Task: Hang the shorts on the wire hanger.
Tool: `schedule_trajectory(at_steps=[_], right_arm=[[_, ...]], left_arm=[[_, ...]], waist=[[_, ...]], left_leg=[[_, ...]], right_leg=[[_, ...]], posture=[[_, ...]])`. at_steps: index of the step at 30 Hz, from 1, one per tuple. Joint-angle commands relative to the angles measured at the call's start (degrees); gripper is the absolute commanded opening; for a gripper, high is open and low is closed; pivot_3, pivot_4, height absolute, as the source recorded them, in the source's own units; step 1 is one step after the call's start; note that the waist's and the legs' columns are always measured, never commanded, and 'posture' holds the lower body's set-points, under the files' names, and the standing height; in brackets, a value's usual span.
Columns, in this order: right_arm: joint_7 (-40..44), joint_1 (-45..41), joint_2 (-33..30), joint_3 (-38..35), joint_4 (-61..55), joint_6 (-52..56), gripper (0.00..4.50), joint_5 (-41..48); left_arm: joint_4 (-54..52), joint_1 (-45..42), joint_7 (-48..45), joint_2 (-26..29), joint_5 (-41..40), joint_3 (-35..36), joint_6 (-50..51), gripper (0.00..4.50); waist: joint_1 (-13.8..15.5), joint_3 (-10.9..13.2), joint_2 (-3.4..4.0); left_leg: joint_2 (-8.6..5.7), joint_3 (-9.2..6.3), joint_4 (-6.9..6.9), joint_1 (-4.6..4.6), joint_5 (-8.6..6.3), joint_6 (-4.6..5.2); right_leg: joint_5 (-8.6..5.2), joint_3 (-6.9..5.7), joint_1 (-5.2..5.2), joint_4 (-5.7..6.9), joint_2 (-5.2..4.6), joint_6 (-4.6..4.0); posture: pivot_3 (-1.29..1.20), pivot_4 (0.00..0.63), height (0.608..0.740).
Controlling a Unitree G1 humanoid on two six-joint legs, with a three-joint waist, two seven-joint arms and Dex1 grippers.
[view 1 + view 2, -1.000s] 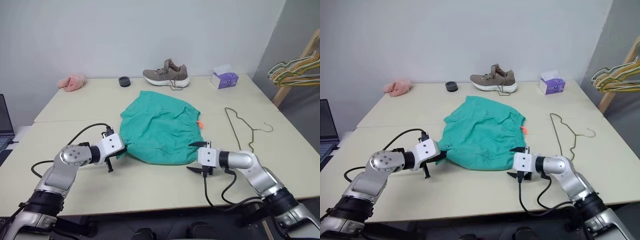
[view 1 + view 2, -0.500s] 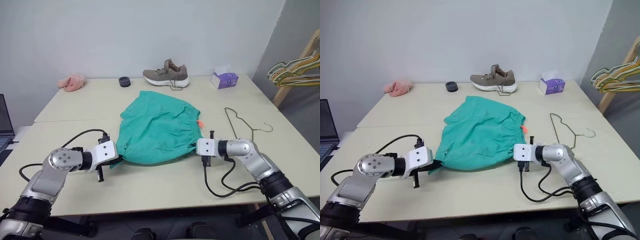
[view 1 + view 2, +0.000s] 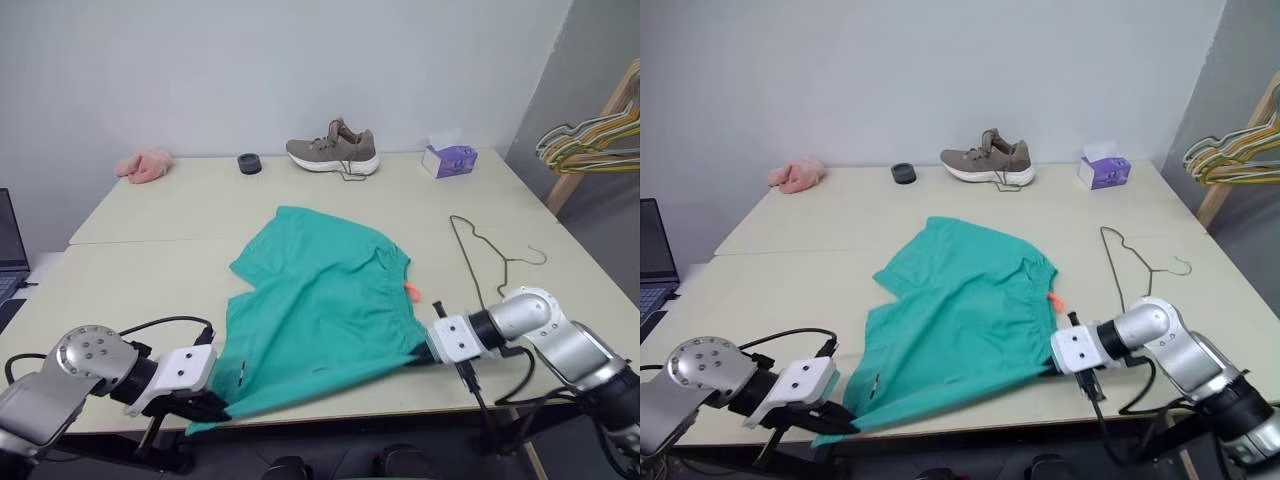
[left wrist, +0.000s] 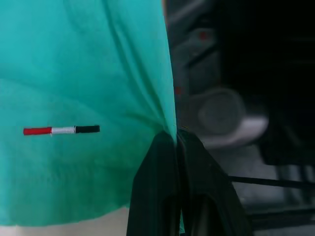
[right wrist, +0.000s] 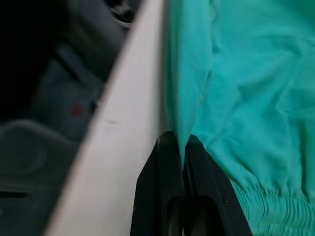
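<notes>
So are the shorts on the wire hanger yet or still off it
Off. The shorts lie spread on the table; the wire hanger lies bare beside them.

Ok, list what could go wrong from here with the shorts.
1. Both tools, left and right, are shut on thin edges of the shorts; the fabric could slip from either pinch.
2. The near corner by the left tool already hangs past the table edge, so losing that grip would likely drop it further.
3. The wire hanger lies flat close to the right arm and could get knocked.
</notes>
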Motion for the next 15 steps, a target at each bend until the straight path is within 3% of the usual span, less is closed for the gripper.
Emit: schedule_trajectory(at_steps=[1,10,12,15], right_arm=[[3.3,2.0,-5.1,-2.6,-7.4,5.6,0.03,3.6],[1.4,2.4,-5.4,0.0,-14.2,13.7,0.03,3.6],[1.1,2.2,-5.2,0.1,-14.2,12.6,0.20,2.5],[2.3,2.5,-5.9,-0.8,-16.0,13.9,0.99,4.0]], left_arm=[[-2.6,3.0,-2.5,2.7,-2.1,3.2,1.5,0.00],[-6.4,7.4,-0.8,1.4,-2.3,2.4,2.0,0.00],[-7.4,7.1,1.5,0.4,-3.6,2.5,5.6,0.49],[-7.5,5.9,4.1,-1.4,-4.0,2.7,8.1,1.30]], waist=[[0.0,0.0,0.06],[0.0,0.1,-0.01],[0.0,0.1,-0.03],[0.0,0.2,-0.08]], left_leg=[[0.00,0.00,0.00,0.01,0.00,0.00],[0.02,0.07,0.00,0.18,0.00,-0.01],[0.02,0.10,0.00,0.17,-0.01,-0.01],[0.02,0.10,0.00,0.14,-0.01,-0.01]], right_leg=[[0.00,0.00,0.01,0.01,0.00,0.00],[0.00,0.03,0.06,0.00,0.00,0.01],[0.00,0.06,0.07,-0.02,0.00,0.02],[0.00,0.05,0.07,-0.04,0.00,0.03]], posture=[[-0.11,0.000,0.740],[-0.11,0.000,0.740],[-0.11,0.000,0.740],[-0.11,0.000,0.740]])
